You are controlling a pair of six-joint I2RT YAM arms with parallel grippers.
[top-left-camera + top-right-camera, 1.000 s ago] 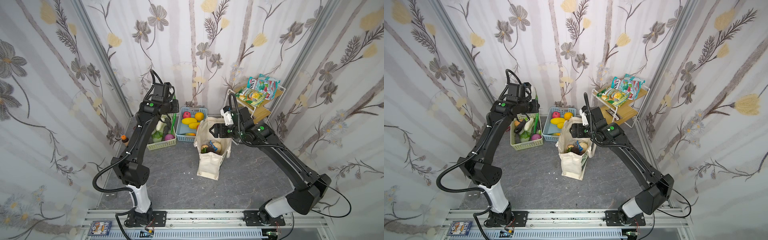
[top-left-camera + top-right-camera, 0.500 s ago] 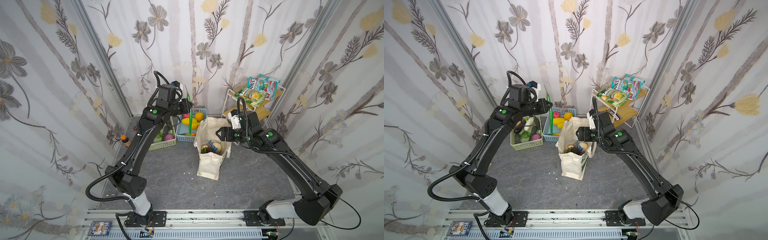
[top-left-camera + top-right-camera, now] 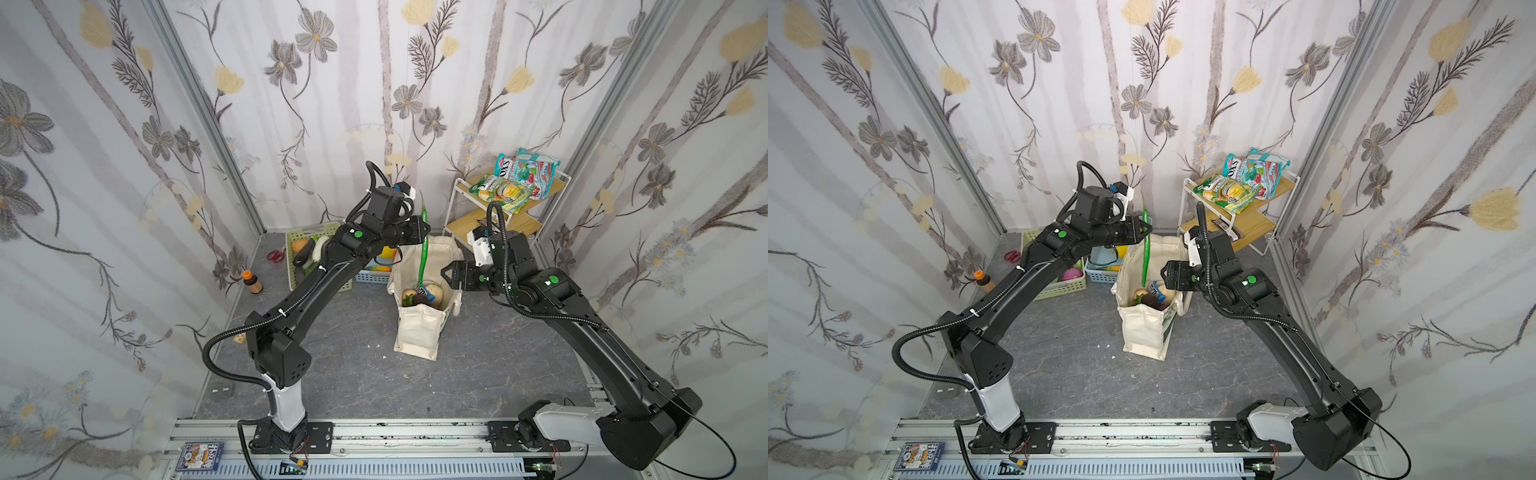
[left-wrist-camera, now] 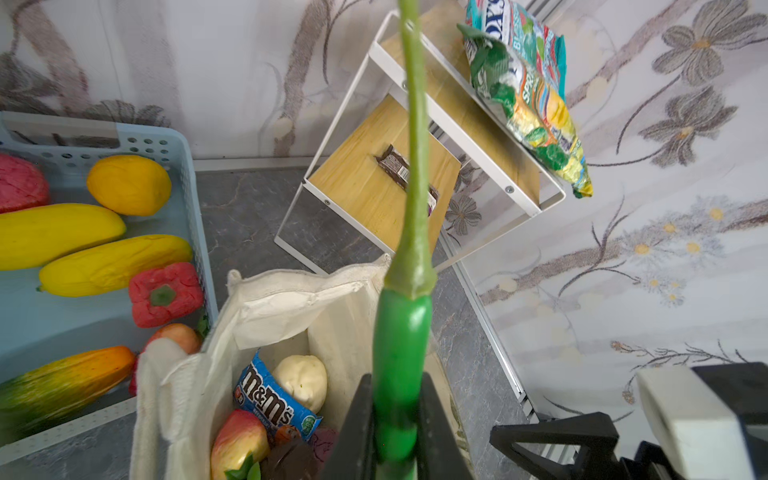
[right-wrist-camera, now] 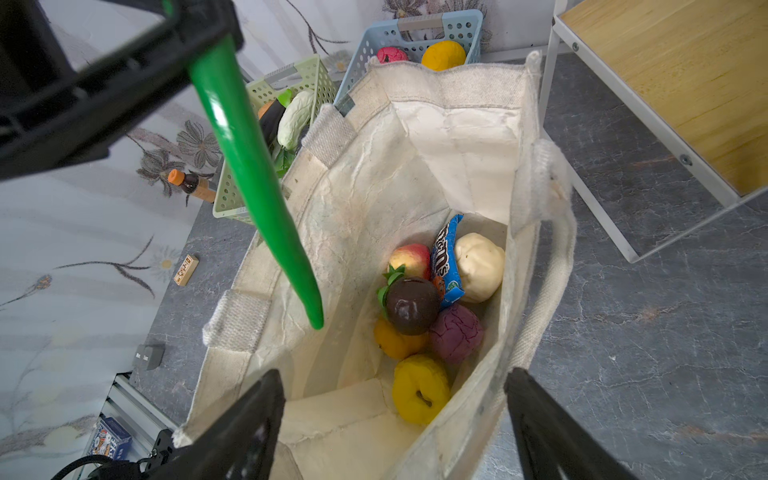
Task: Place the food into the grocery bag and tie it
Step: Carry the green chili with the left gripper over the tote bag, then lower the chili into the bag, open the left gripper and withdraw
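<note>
I see the cream grocery bag [image 5: 415,166] standing upright, mouth open. Packed together on its bottom: blue candy packet [image 5: 446,266], cream ball [image 5: 478,266], apple [image 5: 409,259], dark fruit [image 5: 411,305], purple piece [image 5: 455,332], orange piece [image 5: 395,343], yellow piece [image 5: 419,388]. A long green pepper [image 5: 257,183] hangs tip-down at the bag mouth, clamped in my left hand [image 4: 395,432].

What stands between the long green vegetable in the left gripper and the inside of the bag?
Nothing visible. The left gripper holds the green vegetable tip-down over the bag, whose mouth is open. The right gripper stands open at the rim, beside the path. Other food lies at the bottom.
</note>
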